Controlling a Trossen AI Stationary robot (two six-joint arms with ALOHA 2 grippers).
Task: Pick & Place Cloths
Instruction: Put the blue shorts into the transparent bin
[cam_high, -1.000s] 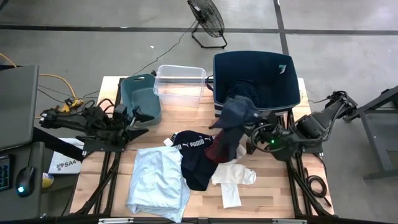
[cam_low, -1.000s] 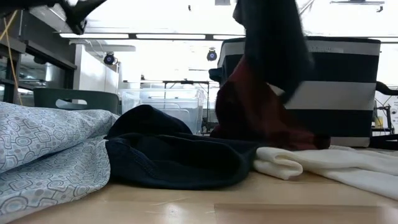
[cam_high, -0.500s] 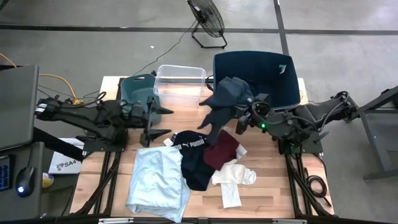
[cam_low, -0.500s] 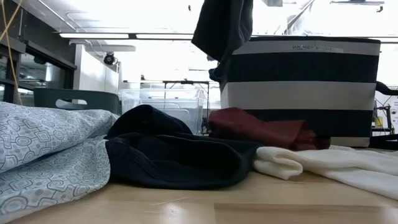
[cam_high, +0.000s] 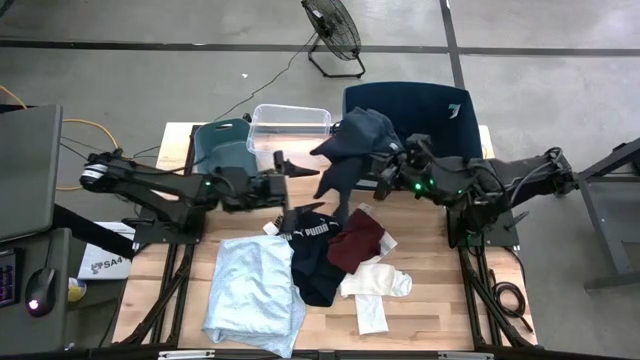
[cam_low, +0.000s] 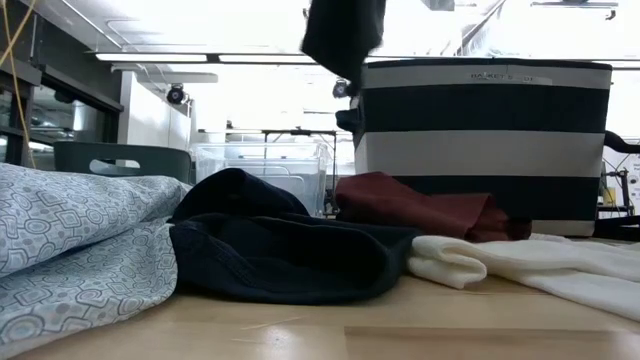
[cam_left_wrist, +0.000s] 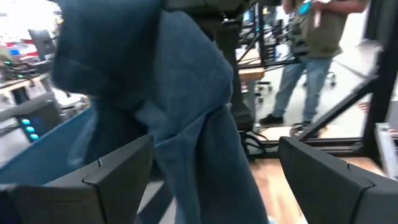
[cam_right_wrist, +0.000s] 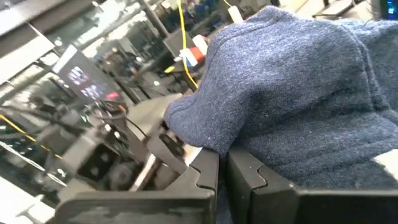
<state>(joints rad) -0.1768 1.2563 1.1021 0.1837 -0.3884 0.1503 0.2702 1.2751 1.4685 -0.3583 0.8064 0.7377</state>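
Note:
My right gripper (cam_high: 385, 165) is shut on a navy cloth (cam_high: 350, 155), which hangs high over the table's far middle, next to the navy striped bin (cam_low: 485, 140). My left gripper (cam_high: 290, 172) stands open, level, just left of this cloth. In the left wrist view the cloth (cam_left_wrist: 186, 106) fills the space ahead of the gripper (cam_left_wrist: 214, 186); I cannot tell whether they touch. On the table lie a maroon cloth (cam_high: 358, 240), a black PUMA cloth (cam_high: 310, 255), a pale-blue cloth (cam_high: 252, 295) and a white cloth (cam_high: 375, 290). My right gripper pinches a bunched part of the navy cloth (cam_right_wrist: 249, 143) between its two fingers. The fingers come level from the table's right side. Several layers mound over the fingers (cam_right_wrist: 205, 180). The cloth's lower end (cam_low: 340, 35) hangs below them, clear of the table and of the other cloths.
A teal bin (cam_high: 225, 150) and a clear bin (cam_high: 290, 125) stand at the far edge, left of the navy bin (cam_high: 440, 115). A fan (cam_high: 335, 30) stands on the floor behind. A person (cam_left_wrist: 317, 50) stands beyond the table.
My right gripper has risen and gone toward the far left with the navy cloth. The maroon cloth, drawn up with it a second ago, has dropped back onto the table. My left gripper has swung up and toward the table's right, up to the hanging cloth.

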